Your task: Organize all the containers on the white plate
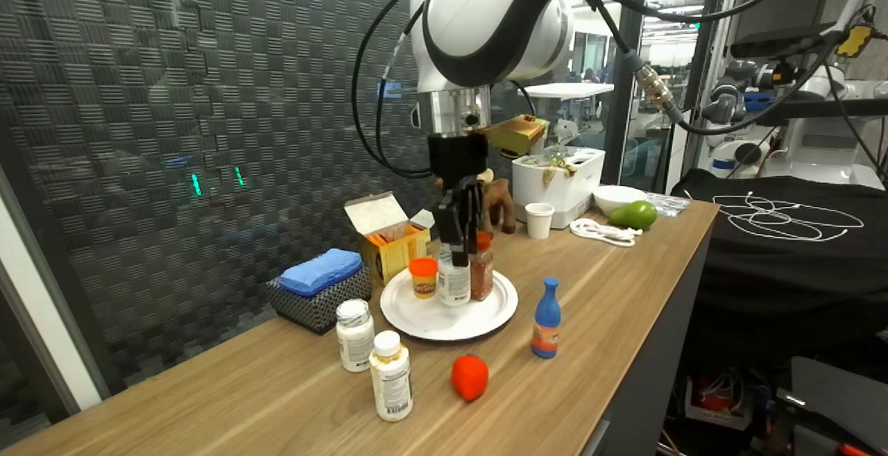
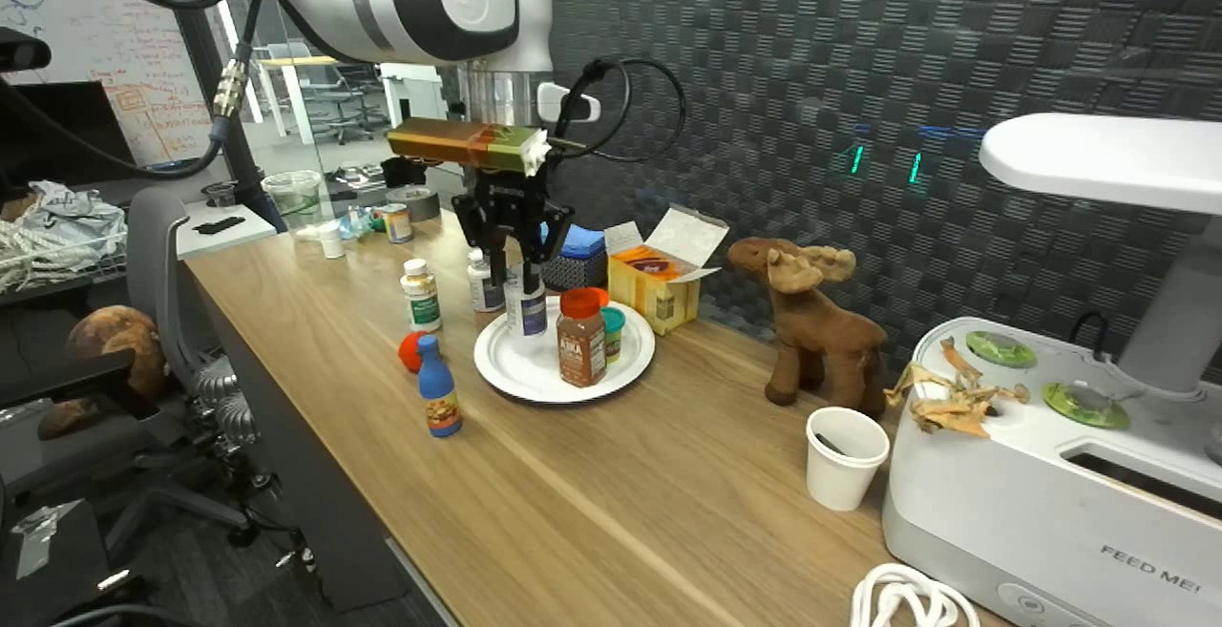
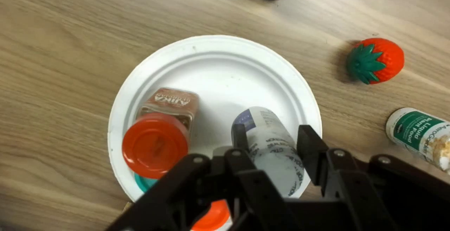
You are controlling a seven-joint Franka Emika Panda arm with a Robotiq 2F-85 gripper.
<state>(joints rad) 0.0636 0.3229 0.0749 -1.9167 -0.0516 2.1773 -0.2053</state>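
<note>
The white plate [image 1: 485, 316] lies on the wooden counter and shows in every view. Above or on it is a white bottle [image 3: 270, 143], its sides pinched by my gripper [image 3: 272, 132]; whether its base touches the plate I cannot tell. Standing on the plate are a red-capped spice jar [image 2: 581, 345], an orange-lidded tub [image 1: 423, 277] and a teal-lidded tub [image 2: 613, 333]. Off the plate stand a clear-capped white jar [image 1: 356, 338] and a white-capped bottle [image 1: 393, 383] with a green label. A blue bottle [image 2: 437, 388] is upright near the counter's front edge.
A toy strawberry [image 1: 470, 377] lies near the plate. Behind the plate are an open yellow carton [image 1: 399, 251] and a dark box with a blue cloth [image 1: 320, 272]. A toy moose [image 2: 823, 331], a paper cup [image 2: 847, 460] and a white planter [image 2: 1041, 503] stand farther along.
</note>
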